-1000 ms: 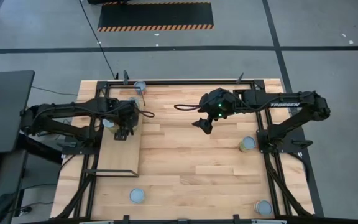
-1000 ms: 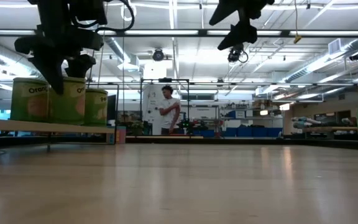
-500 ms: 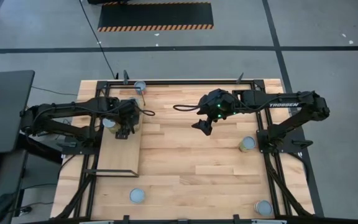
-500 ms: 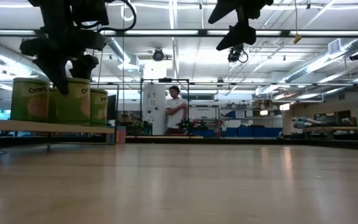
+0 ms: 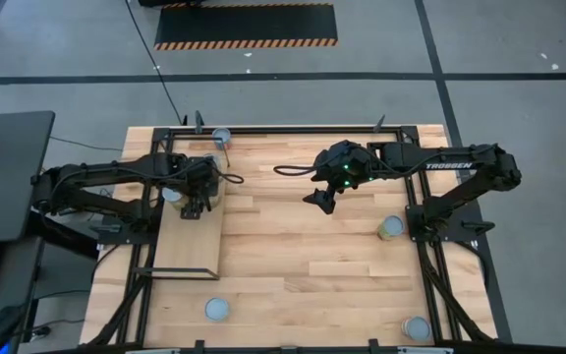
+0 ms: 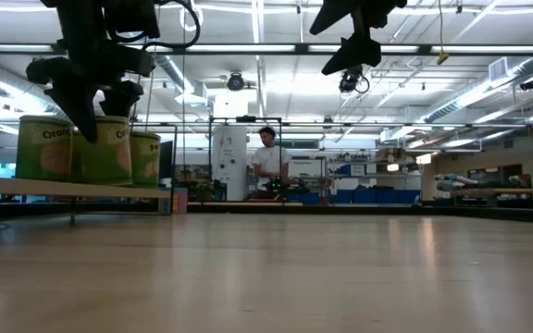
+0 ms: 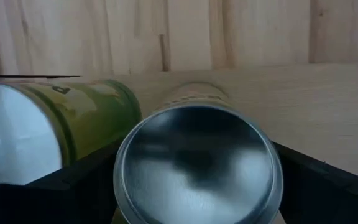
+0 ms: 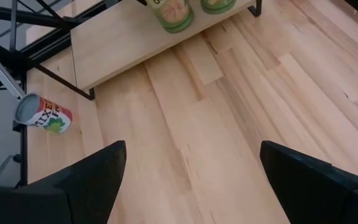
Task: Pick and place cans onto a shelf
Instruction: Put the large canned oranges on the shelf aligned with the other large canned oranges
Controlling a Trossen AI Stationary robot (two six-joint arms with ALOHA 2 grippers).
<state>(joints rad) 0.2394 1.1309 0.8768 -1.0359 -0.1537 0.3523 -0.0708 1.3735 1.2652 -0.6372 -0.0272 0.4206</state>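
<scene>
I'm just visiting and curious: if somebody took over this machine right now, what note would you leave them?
Left tool: at a can on the shelf.
Right tool: open, empty, in the air over the tabletop.
Done: three cans stand on the shelf.
Left: four loose cans on the tabletop, not yet shelved.

Left arm hides shelf (image 5: 187,246) cans (image 6: 105,148) from above.

Left gripper (image 5: 195,210) fingers spread, right gripper (image 5: 320,202) fingers spread, raised
</scene>
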